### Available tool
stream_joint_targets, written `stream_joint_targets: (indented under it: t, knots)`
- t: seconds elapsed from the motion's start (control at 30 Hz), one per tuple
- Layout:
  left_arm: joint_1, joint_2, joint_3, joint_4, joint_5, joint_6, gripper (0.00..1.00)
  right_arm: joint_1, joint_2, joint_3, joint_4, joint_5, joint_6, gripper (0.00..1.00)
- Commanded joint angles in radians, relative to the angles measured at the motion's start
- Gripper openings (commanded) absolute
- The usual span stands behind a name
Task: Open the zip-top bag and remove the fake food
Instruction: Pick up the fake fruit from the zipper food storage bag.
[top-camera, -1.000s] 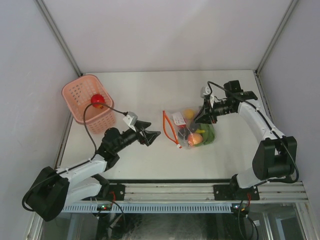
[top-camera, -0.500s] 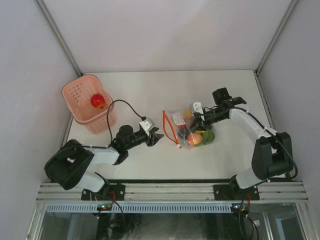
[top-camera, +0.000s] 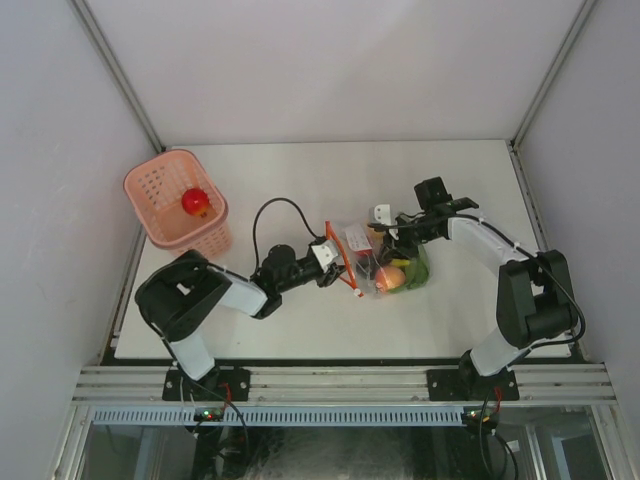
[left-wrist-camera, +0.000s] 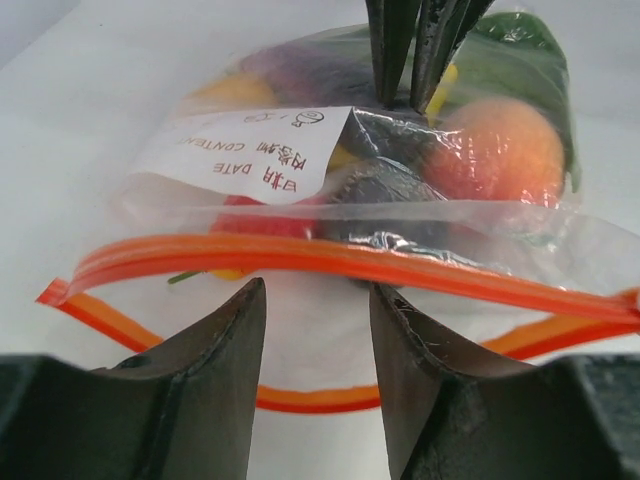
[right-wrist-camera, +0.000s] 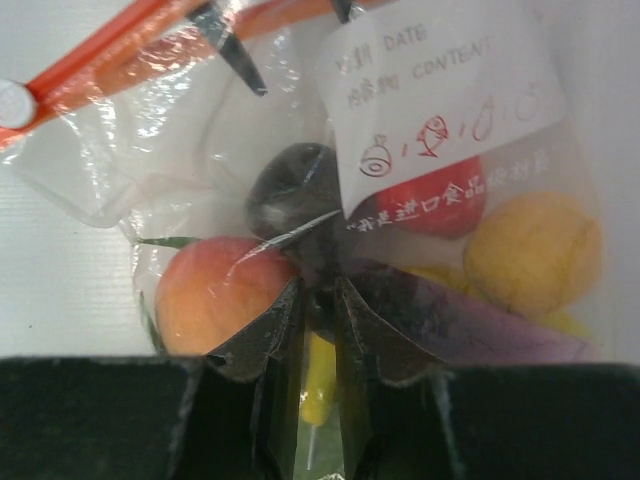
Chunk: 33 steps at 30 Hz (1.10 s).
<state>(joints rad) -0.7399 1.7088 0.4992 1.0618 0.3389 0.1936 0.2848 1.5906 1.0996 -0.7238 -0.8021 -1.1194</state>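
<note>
The zip-top bag (top-camera: 375, 255) lies at mid-table with its red-orange zipper strip (left-wrist-camera: 330, 258) toward my left arm and its mouth parted. The fake food shows through it: an orange round piece (right-wrist-camera: 215, 290), a yellow one (right-wrist-camera: 535, 250), a red one (right-wrist-camera: 440, 205) and a purple eggplant (right-wrist-camera: 490, 325). My left gripper (top-camera: 335, 252) is open; in its wrist view (left-wrist-camera: 316, 290) the tips sit just short of the upper strip, and the lower strip runs between the fingers. My right gripper (top-camera: 388, 232) is slightly open at the bag's film over the food (right-wrist-camera: 320, 285).
A pink perforated basket (top-camera: 165, 200) stands at the far left with one red toy piece (top-camera: 196, 202) inside. A white label (left-wrist-camera: 250, 155) is stuck on the bag. Grey walls close in the table at left, right and back.
My left gripper has moved right across the table to the bag's zipper edge. My right gripper has moved down to the bag.
</note>
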Motion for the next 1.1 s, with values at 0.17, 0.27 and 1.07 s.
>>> stream_joint_targets:
  t: [0.17, 0.27, 1.07]
  knots:
    - [-0.077, 0.120, 0.092, 0.122, 0.025, 0.119, 0.53, -0.041, 0.008, 0.002, 0.082, 0.061, 0.135, 0.17]
    - [-0.089, 0.149, 0.115, 0.117, 0.023, 0.109, 0.54, -0.058, 0.017, 0.007, 0.083, 0.068, 0.154, 0.17]
    - [-0.148, 0.338, 0.262, 0.181, -0.012, -0.008, 0.77, -0.055, 0.206, 0.128, -0.113, 0.126, 0.174, 0.09]
